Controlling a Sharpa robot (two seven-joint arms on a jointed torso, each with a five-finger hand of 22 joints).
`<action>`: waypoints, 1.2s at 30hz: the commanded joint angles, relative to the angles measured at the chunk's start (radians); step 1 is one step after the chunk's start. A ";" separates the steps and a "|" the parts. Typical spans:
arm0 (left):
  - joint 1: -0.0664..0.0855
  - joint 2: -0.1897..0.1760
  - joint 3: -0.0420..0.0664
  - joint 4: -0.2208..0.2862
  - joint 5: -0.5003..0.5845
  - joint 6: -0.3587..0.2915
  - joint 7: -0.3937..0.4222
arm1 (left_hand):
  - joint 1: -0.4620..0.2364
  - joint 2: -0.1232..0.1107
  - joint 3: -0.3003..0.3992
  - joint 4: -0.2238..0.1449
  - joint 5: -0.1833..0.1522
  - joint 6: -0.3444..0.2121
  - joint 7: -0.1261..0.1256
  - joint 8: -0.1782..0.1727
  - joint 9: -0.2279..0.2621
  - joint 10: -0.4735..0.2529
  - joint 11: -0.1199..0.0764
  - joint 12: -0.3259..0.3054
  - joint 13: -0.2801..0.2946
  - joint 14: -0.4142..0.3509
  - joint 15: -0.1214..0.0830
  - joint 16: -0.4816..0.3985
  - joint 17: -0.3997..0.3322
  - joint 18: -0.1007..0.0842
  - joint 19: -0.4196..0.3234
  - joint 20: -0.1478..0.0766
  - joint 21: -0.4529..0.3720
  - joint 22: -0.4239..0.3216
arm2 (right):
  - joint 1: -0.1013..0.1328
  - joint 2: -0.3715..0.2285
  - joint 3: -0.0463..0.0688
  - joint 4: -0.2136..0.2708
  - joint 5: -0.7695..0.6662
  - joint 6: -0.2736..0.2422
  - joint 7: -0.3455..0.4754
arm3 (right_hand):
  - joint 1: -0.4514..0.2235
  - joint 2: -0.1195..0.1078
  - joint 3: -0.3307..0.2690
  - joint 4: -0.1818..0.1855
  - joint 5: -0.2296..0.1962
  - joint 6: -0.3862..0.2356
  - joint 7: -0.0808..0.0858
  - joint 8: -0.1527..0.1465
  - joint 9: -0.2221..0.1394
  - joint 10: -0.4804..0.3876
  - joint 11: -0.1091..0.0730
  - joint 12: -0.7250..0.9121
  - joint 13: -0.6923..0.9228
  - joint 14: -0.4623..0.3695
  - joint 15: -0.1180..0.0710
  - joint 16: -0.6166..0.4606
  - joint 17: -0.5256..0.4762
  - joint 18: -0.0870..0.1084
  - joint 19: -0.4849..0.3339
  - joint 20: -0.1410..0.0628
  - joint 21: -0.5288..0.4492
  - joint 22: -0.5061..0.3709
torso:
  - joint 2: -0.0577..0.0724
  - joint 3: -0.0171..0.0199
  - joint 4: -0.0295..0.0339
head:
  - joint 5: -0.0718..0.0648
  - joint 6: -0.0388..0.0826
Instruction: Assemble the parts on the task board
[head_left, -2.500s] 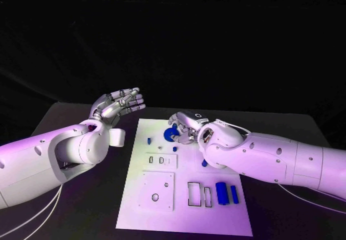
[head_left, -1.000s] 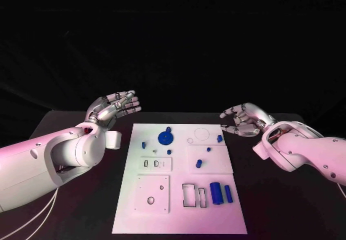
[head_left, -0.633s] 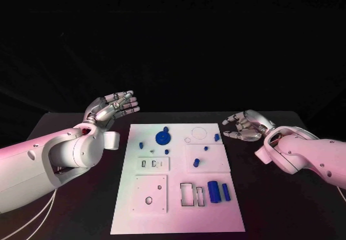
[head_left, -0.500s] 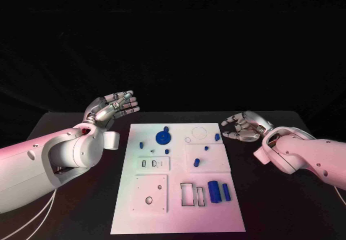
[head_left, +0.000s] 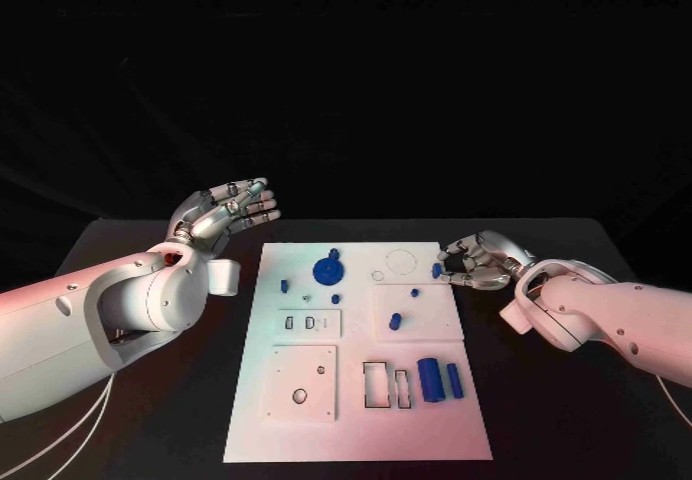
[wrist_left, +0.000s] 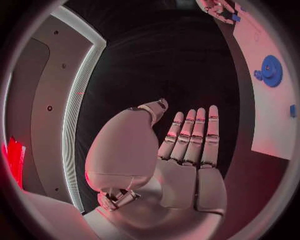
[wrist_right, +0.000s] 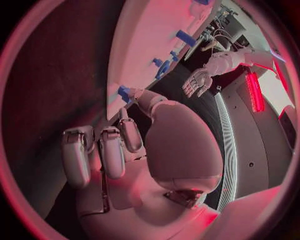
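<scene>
Dim black surroundings, pinkish light on the task board (head_left: 361, 420), wrist views fisheye-curved, dark-rimmed.

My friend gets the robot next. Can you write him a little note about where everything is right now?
Left hand: open, raised off the task board's far left corner, holding nothing.
Right hand: fingers curled, at the board's far right edge beside a small blue part; whether it is touching it is unclear.
Blue gear sits on the far part of the board; two blue bars lie near the right edge.
Left: rectangular slots look unfilled.
</scene>
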 joint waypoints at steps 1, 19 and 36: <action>0.000 0.000 0.000 0.002 0.003 0.019 0.007 | -0.006 0.001 0.005 0.001 0.003 -0.009 0.093 -0.002 -0.001 -0.005 0.001 -0.004 -0.001 -0.005 -0.001 -0.003 0.001 -0.007 -0.009 0.002 -0.005 -0.001 | -0.002 0.001 0.000 0.003 -0.021 0.031 -0.010 | 0.010 -0.001 0.002 -0.007 0.005 0.005 -0.001 -0.005 -0.001 -0.008 0.000 -0.007 0.000 0.079 0.001 -0.001 0.147 -0.007 0.090 0.002 -0.004 0.237 | -0.001 -0.0002 -0.0010 | 0.002 -0.002; 0.000 0.000 0.000 0.002 0.003 0.021 0.006 | -0.006 0.001 0.005 0.001 0.003 -0.009 0.093 -0.002 -0.001 -0.005 0.001 -0.004 -0.001 -0.005 -0.001 -0.003 0.001 -0.007 -0.009 0.002 -0.005 -0.001 | -0.005 0.017 0.000 -0.003 -0.029 0.017 -0.009 | 0.000 0.015 0.027 -0.008 0.020 0.030 -0.002 0.005 -0.002 0.004 -0.001 0.004 0.011 0.079 0.001 0.000 0.150 -0.008 0.092 0.002 -0.001 0.242 | 0.000 0.0000 -0.0014 | 0.006 -0.004; 0.000 -0.001 0.000 0.003 0.003 0.023 0.004 | -0.006 0.001 0.005 0.001 0.003 -0.009 0.093 -0.002 -0.001 -0.005 0.001 -0.004 -0.001 -0.005 -0.001 -0.003 0.001 -0.007 -0.009 0.002 -0.005 -0.001 | -0.007 0.026 0.000 -0.012 -0.027 0.001 -0.013 | -0.009 0.036 0.049 -0.013 0.014 0.087 -0.020 0.040 0.008 0.010 -0.015 0.009 0.016 0.080 -0.010 0.001 0.152 -0.009 0.094 -0.007 0.001 0.245 | -0.001 0.0010 -0.0022 | 0.009 -0.009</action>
